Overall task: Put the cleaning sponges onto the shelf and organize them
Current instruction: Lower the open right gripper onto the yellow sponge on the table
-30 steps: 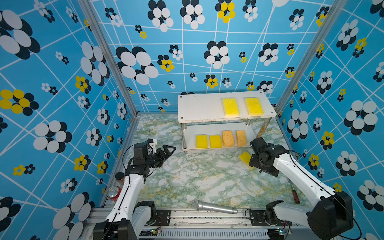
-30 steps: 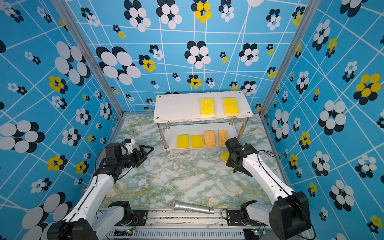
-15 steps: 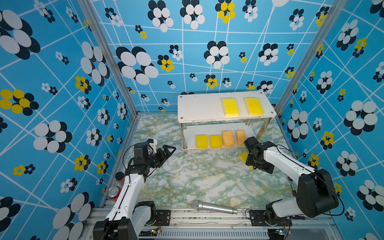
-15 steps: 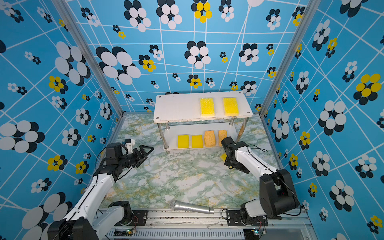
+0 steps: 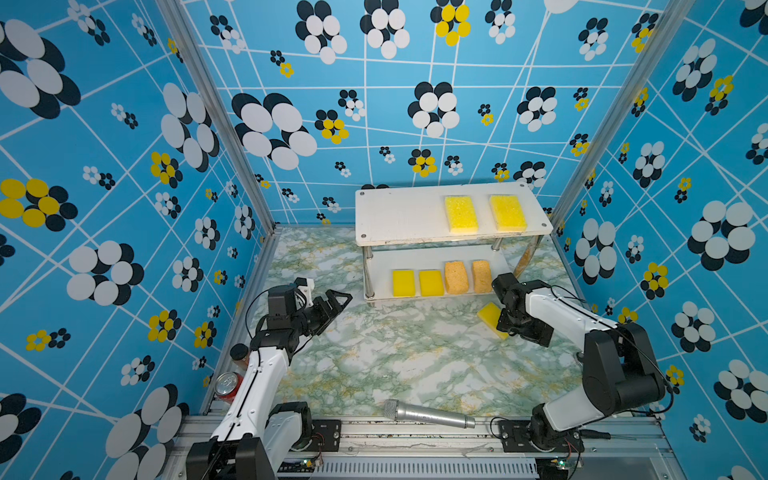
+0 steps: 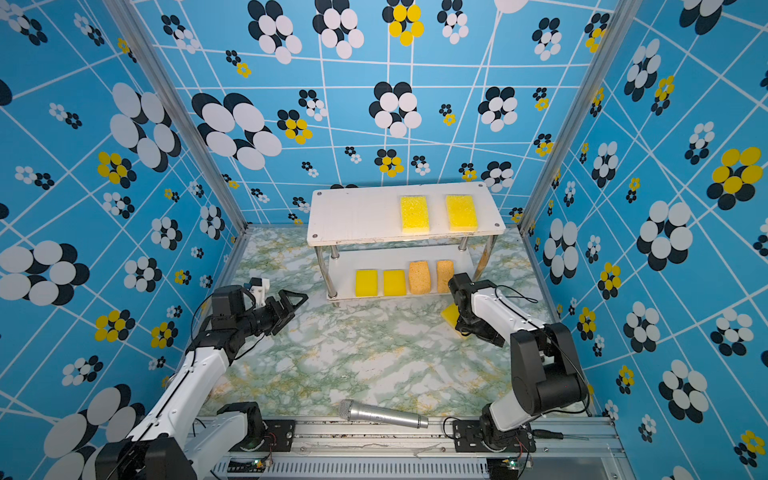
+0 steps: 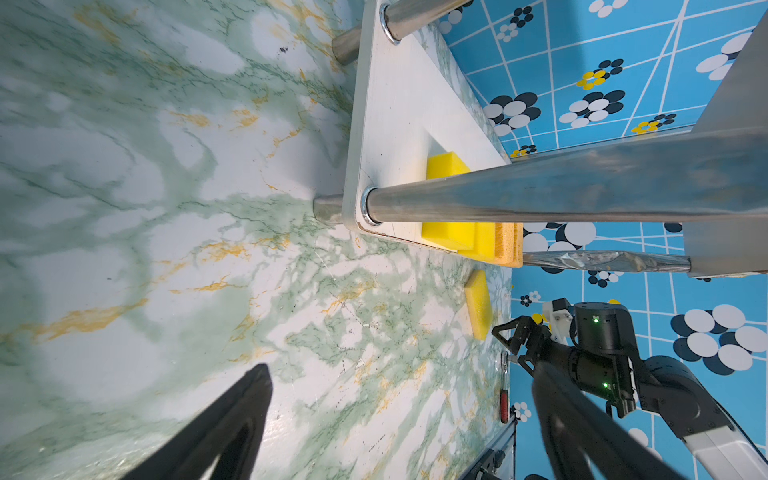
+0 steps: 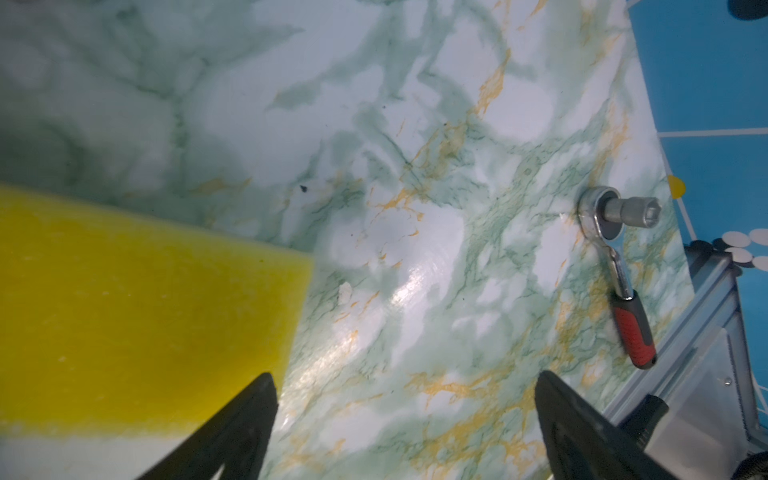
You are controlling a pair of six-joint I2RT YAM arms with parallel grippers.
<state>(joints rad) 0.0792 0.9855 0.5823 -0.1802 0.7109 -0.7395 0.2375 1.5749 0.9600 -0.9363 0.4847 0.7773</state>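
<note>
My right pincer (image 8: 405, 378) hung wide open and empty, one finger at the edge of a yellow sponge (image 5: 488, 314). That sponge lay on the table (image 5: 395, 357) just before the shelf (image 5: 399, 216), whose two boards carried six other sponges (image 5: 461, 214). My left pincer (image 5: 338, 297) gaped empty too.

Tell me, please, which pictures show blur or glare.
Right wrist view: the yellow sponge, close to the lens, is blurred; the table shows a bright glare patch. Left wrist view: the left gripper is soft and dark. Both top views: sharp, evenly lit.
</note>
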